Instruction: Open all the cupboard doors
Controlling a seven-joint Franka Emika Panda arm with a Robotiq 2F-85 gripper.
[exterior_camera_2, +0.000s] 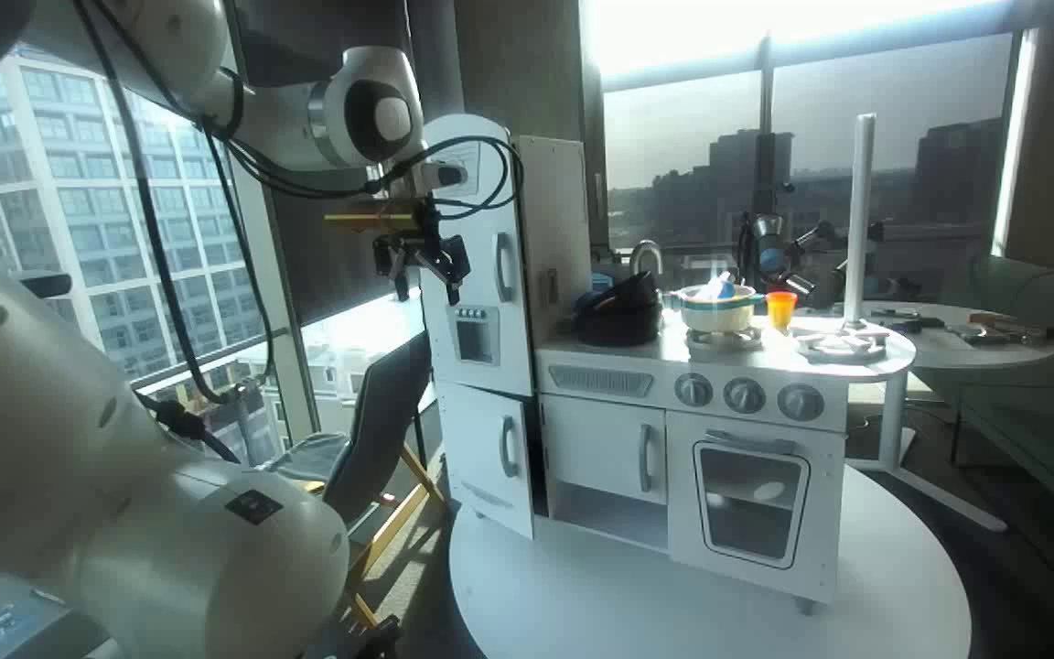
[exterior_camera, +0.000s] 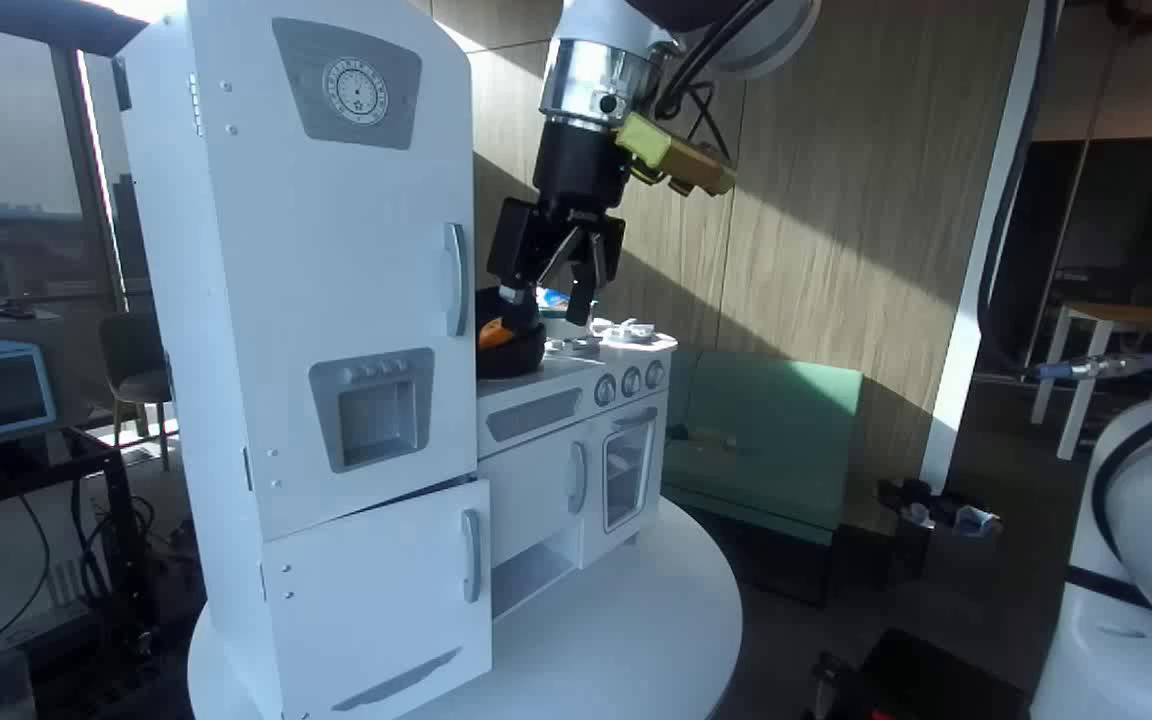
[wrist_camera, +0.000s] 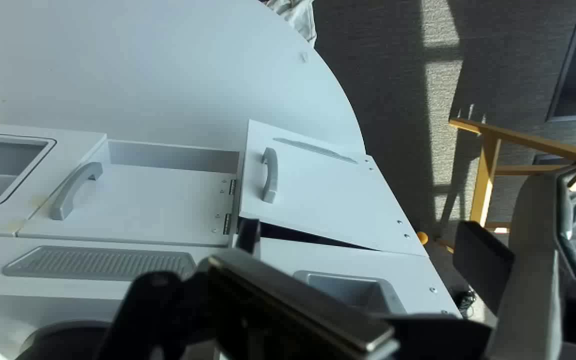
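Note:
The lower fridge door of the white play kitchen stands ajar, with a dark gap along its top and handle side. Above it, the tall upper door, with a grey round badge and dispenser panel, sits flush in its frame. A small cupboard door and a windowed oven door look closed. My gripper hangs with its fingers spread and nothing between them. In an exterior view the gripper appears near the upper door, touching no handle. The wrist view shows the ajar door beyond the spread fingers.
A black pan, a white pot and an orange cup stand on the counter. The kitchen rests on a round white table. A chair is close to the fridge side.

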